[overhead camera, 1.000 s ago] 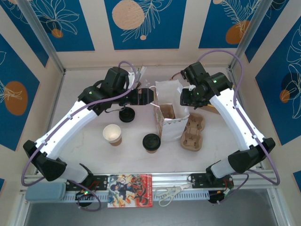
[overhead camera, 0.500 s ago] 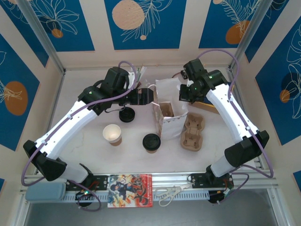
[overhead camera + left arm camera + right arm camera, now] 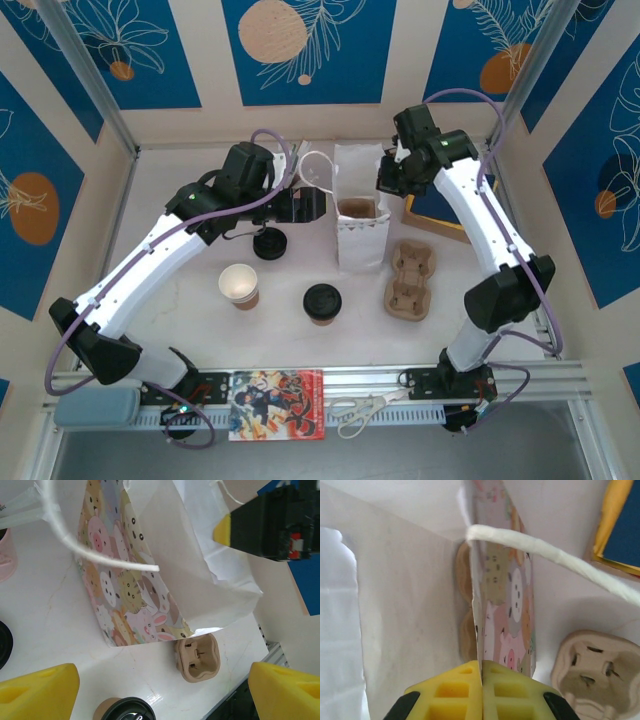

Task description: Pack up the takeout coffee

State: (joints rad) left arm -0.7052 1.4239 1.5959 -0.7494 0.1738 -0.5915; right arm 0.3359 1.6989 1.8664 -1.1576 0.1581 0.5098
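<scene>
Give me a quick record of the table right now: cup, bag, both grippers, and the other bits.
cup: kraft-brown paper cup, upright, empty, on table, left of bag
bag: white cartoon-print paper bag, upright, open
left gripper: fingers open, holding nothing
right gripper: fingers shut on bag's wall
also on table: one loose black round lid, brown paper cup with black lid on, moulded cardboard cup carrier

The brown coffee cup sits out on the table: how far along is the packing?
Done: the paper bag stands upright, mouth open. In hand: the right jaws are shut on its wall; the left jaws hang open beside it. Left: the takeout coffee stands lidded on the table, outside the bag, another black lid nearby; it has yet to go in.
</scene>
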